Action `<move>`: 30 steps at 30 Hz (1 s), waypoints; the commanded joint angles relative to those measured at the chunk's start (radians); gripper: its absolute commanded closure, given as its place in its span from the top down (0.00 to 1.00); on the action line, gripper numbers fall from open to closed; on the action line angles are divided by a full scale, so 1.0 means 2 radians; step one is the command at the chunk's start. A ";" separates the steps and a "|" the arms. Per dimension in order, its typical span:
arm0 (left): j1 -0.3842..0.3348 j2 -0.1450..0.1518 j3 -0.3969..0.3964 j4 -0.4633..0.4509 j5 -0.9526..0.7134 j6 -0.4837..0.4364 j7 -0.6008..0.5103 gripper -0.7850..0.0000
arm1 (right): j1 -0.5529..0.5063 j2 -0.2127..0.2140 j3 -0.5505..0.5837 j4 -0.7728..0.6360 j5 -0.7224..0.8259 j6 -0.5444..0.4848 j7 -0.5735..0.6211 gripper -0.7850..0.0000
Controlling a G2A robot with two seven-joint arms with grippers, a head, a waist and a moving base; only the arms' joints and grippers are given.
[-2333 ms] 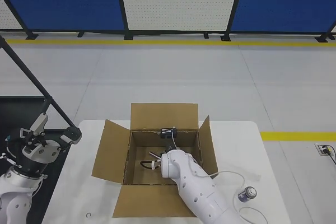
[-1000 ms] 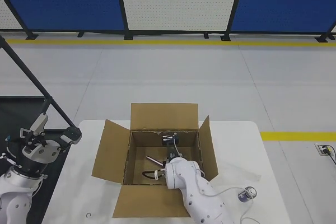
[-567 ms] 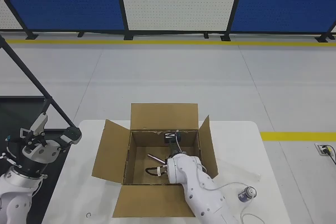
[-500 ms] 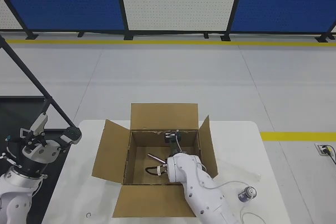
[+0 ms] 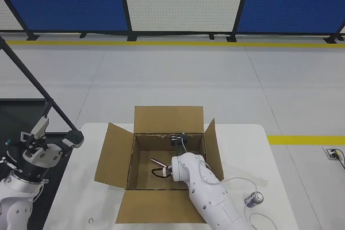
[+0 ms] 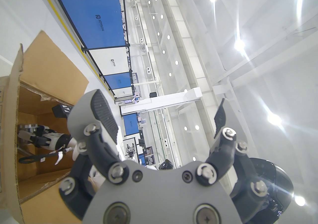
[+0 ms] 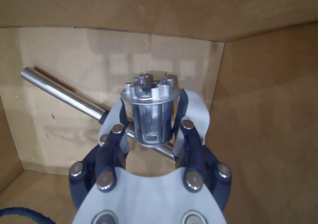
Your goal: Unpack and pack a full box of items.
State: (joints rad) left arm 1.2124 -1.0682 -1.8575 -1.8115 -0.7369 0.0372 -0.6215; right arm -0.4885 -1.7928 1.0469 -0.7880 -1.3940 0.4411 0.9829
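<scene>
One cardboard box (image 5: 168,119) stands open at the middle of the table (image 5: 98,195). Inside it, the right gripper (image 7: 152,108) is clamped on one slotted metal cylinder (image 7: 152,123), over one polished rod (image 7: 62,92) lying on the box floor. The left gripper (image 6: 161,110), fingers spread and empty, sits off the table's left edge. One can (image 5: 253,199) stands near the right edge.

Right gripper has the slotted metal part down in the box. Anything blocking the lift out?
Nothing visible does. The metal part sits in the right gripper. The steel rod lies on the floor of the box beneath it, not overhead, and the flaps are folded open.
</scene>
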 commanded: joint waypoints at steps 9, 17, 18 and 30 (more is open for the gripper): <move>0.000 0.000 0.000 0.000 0.000 0.000 0.000 1.00 | 0.004 -0.005 0.002 0.006 0.011 -0.008 -0.022 0.00; 0.000 0.000 0.000 0.000 0.000 0.000 0.000 1.00 | -0.054 0.007 0.016 -0.112 -0.016 -0.047 -0.016 0.00; 0.000 0.000 0.000 0.000 0.000 0.000 0.000 1.00 | -0.067 0.010 0.018 -0.135 -0.022 -0.057 -0.013 0.00; 0.000 0.000 0.000 0.000 0.000 0.000 0.000 1.00 | -0.243 0.040 0.055 -0.428 -0.037 -0.201 -0.012 0.00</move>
State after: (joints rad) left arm 1.2124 -1.0682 -1.8575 -1.8115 -0.7369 0.0372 -0.6215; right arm -0.9473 -1.7165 1.1519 -1.5985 -1.4789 0.0682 0.9681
